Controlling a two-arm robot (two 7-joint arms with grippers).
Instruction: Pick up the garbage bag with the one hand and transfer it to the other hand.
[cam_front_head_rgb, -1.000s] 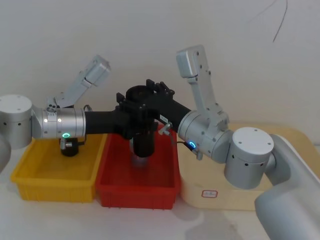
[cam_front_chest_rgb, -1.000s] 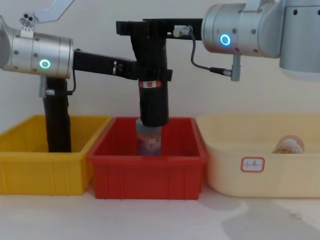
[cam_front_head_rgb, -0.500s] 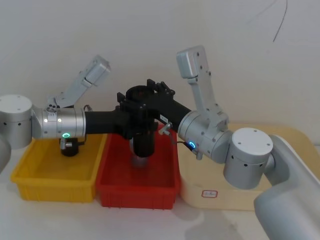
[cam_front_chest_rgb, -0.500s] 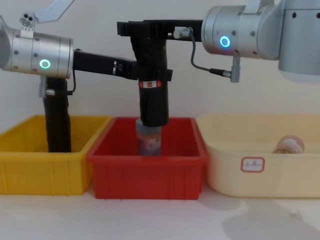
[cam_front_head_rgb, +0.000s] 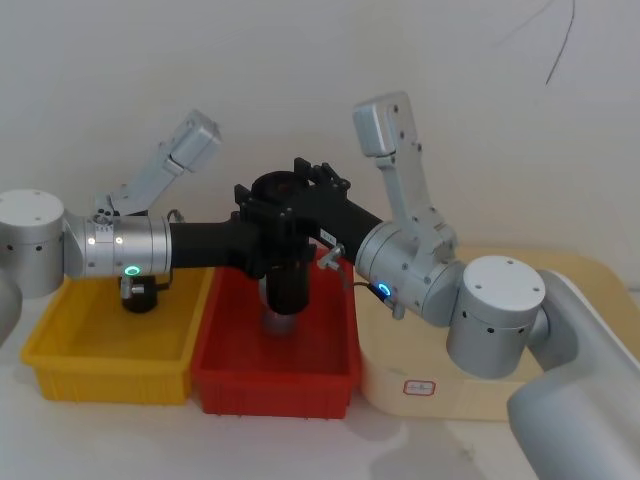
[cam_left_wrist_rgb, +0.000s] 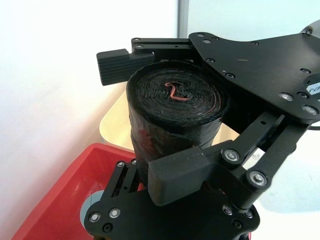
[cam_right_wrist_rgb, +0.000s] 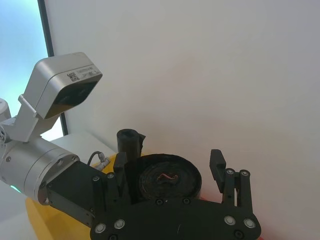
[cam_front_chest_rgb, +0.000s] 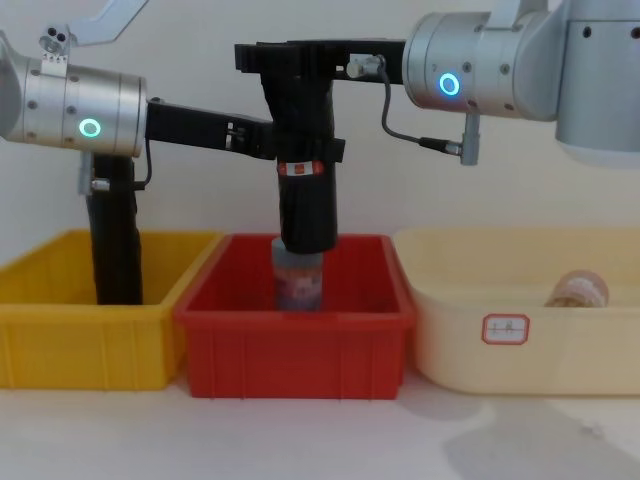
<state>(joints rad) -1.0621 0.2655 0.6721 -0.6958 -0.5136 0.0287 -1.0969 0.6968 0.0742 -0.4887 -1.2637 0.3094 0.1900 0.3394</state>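
Both grippers meet at the upright black plastic garbage-bag roll (cam_front_chest_rgb: 305, 170) above the red plastic bin (cam_front_chest_rgb: 300, 330): green-ringed left gripper (cam_front_chest_rgb: 290, 143) fingers clamp it, blue-ringed right gripper (cam_front_chest_rgb: 300, 55) fingers sit wide around its top.

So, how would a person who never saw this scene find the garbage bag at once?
Look above the red bin, the middle of three bins. There the left gripper and right gripper meet around an upright black roll, the garbage bag. It has a small red label band, unlike the plain black roll standing in the yellow bin.
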